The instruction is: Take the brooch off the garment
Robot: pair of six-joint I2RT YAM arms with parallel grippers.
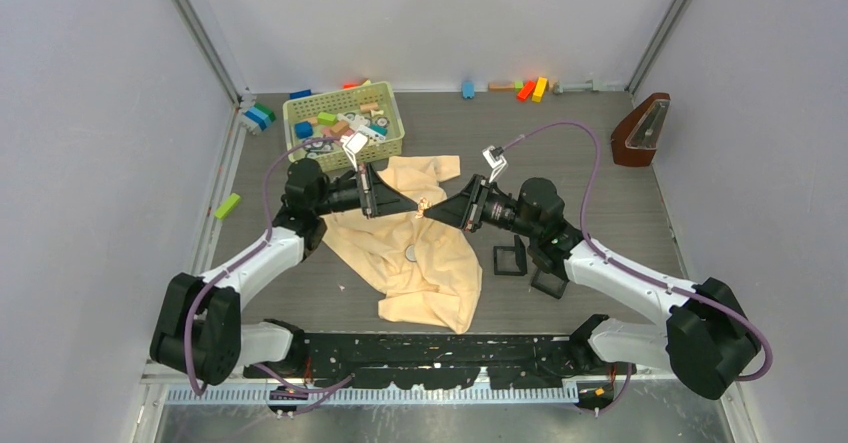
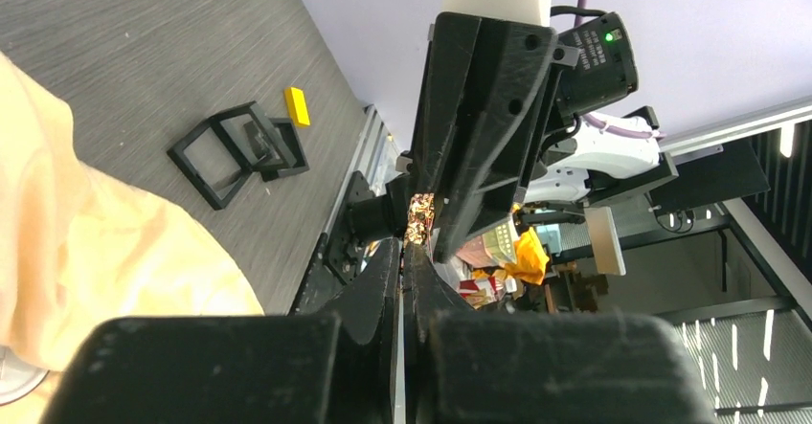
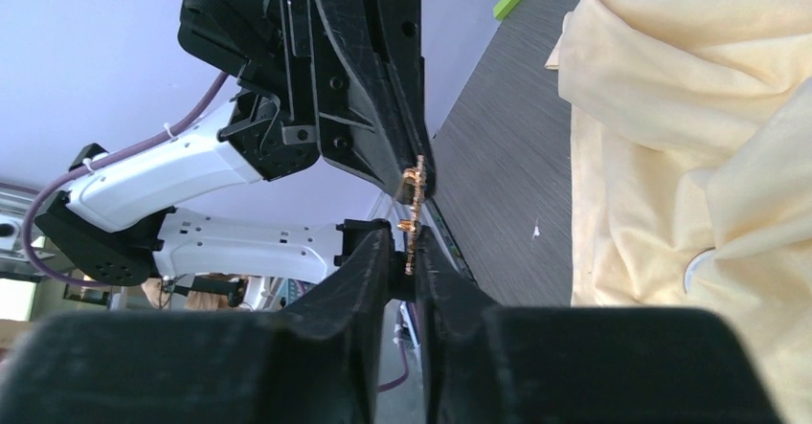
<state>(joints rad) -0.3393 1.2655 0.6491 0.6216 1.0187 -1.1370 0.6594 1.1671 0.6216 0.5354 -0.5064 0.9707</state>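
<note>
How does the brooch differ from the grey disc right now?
The brooch is tiny and glinting; the grey disc is larger, flat and dull. The brooch is pinched in the air between the left gripper and right gripper; the grey disc lies on the garment.

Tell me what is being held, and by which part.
The brooch, pinched by both arms: the left gripper has its jaws on one end, the right gripper on the opposite end.

basket [image 1: 343, 123] behind garment [image 1: 415, 253], trays [image 1: 510, 259] right of it, brooch [image 3: 414, 204] above.
</note>
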